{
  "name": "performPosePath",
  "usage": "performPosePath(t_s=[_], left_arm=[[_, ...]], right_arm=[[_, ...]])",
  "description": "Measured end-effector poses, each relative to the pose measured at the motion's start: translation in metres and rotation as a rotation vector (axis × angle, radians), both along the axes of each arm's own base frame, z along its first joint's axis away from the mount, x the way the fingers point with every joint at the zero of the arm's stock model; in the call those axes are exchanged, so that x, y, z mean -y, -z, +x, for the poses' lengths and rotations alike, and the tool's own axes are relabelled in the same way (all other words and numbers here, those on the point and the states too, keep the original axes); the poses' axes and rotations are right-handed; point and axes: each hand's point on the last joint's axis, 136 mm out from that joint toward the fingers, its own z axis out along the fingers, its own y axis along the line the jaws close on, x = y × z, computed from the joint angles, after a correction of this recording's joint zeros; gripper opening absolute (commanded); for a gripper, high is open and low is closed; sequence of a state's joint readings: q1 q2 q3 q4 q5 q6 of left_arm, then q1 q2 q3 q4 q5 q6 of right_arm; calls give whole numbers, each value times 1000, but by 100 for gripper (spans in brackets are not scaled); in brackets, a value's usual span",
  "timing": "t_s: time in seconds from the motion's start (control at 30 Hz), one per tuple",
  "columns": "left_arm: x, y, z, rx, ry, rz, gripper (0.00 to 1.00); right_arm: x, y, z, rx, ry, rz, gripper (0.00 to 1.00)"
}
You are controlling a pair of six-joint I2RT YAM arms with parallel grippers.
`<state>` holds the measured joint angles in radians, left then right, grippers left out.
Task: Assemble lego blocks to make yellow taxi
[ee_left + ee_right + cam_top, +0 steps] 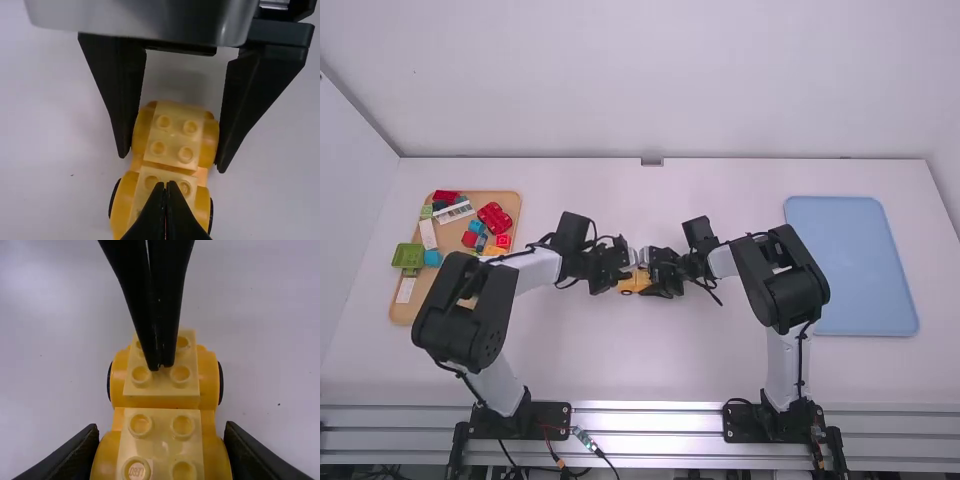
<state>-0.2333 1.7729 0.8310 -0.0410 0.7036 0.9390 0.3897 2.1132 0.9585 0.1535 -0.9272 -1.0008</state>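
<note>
While both arms lean in twd the middle of the table [560,370], I've got the yellow taxi body [632,283] btwn their grippers. My L gripper [620,270] has its two slim black fingers together, tapered tips meeting w/ nothing btwn them; they sit right at the round studs of one pale plate [161,392], tho I can't tell if they press on it. My R gripper [658,280] is parted just the width of the taxi's other end, a finger flat along each bulging side, so it has hold of the body there.

Smooth, glossy plastic: deep yellow, rounded fender-like sides, a narrow waist btwn the two ends, paler flat-topped plates w/ raised studs. Black wheel [221,383] edge shows at the end under my L tips. Can't tell if the body touches the tabletop.

Off to the L, a tan tray [404,312] w/ rounded corners carries mixed pcs: red car-shaped pc [494,217], long white brick [428,233], blue brick [433,259], plus other small blocks. Boxy green pc [408,256] lies at its outer edge. Over on the R, a flat, matte blue mat [851,265], also round-cornered.
</note>
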Motion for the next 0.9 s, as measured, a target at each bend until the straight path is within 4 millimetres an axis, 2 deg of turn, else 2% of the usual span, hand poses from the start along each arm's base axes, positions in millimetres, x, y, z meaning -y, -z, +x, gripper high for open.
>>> performPosePath(t_s=[0.4, 0.9], left_arm=[[10, 4, 5, -35, 9, -73, 2], [6, 8, 2, -67, -1, -28, 2]], right_arm=[[2, 0, 2, -1, 8, 1, 33], [1, -1, 3, 2, 12, 4, 32]])
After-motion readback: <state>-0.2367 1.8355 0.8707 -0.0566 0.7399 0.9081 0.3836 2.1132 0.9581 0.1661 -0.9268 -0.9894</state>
